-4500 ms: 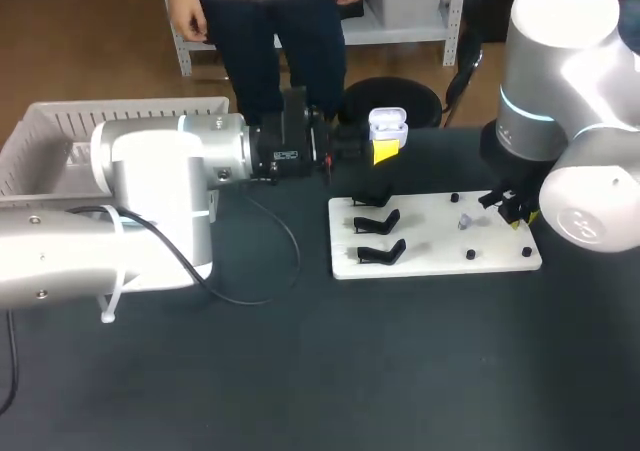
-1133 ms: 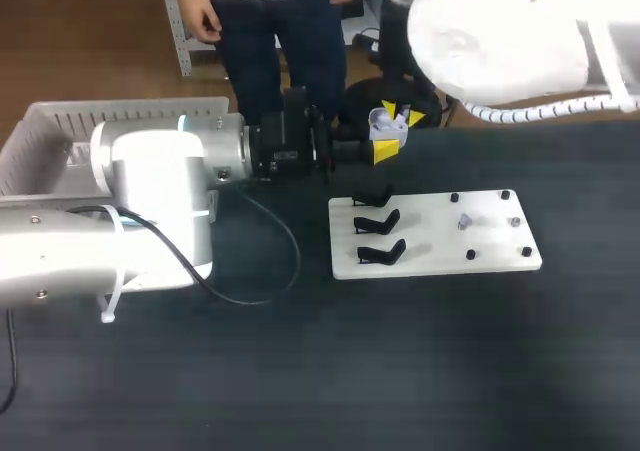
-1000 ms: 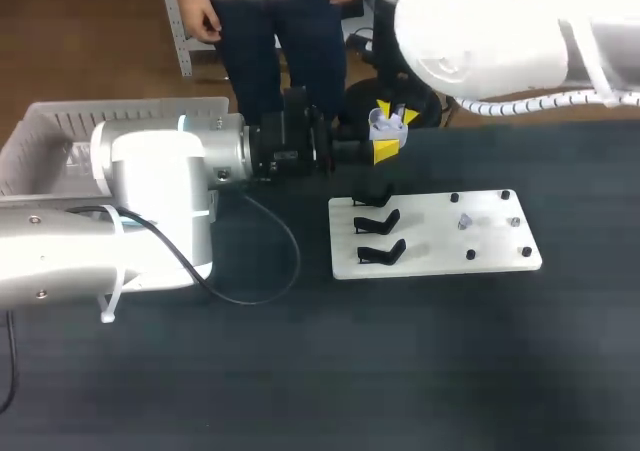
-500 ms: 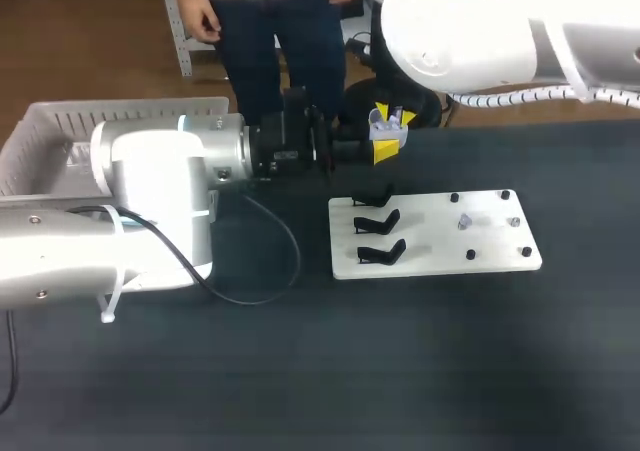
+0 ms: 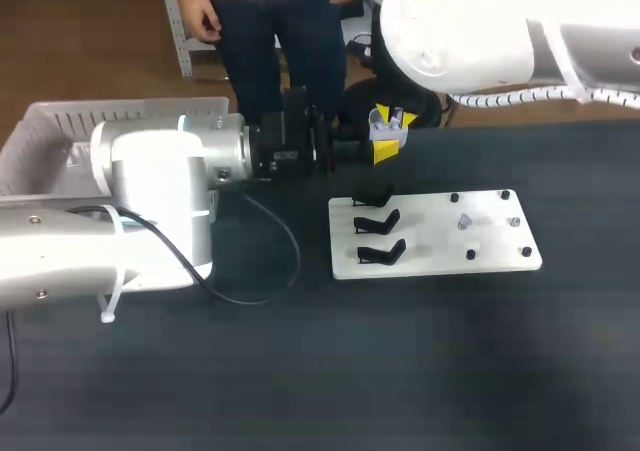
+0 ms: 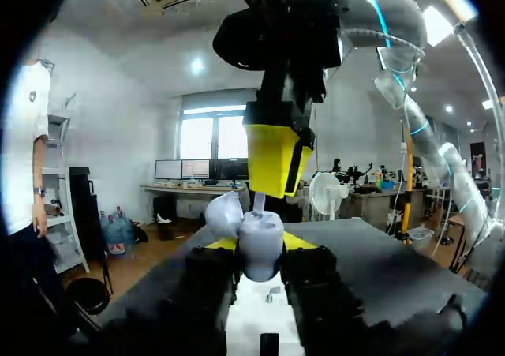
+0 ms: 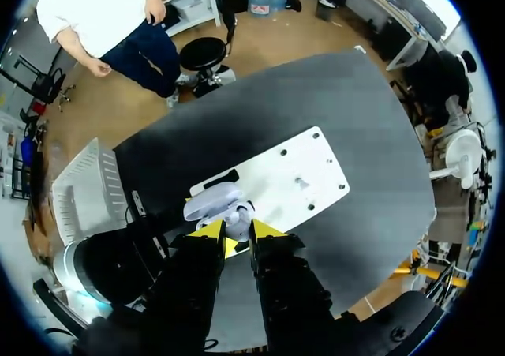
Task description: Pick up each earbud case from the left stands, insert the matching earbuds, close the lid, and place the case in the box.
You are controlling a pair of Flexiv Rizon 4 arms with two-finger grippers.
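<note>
From above, your left arm comes in from the left and lies across the table. The left gripper is clamped on the white earbud case and holds it in the air past the far edge of the white board. Your right arm comes in from the upper right. The right gripper is right over the case, its yellow tips close together. Three black stands line the board's left side and small black pegs dot its right side, with a small grey piece among them. The white box sits at the table's far left, behind your left arm.

In the left wrist view, the left gripper has the earbud case squeezed from both sides, upright, with its lid swung open to one side. The right gripper hangs straight above it. A thin white earbud pokes out beneath its yellow tips, down into the open case. The board lies below.

In the right wrist view, the right gripper is nearly closed, with the earbud nipped between its tips. The open earbud case is just under them, held by your left arm. The board lies beyond the case and the box is off to the side.
</note>
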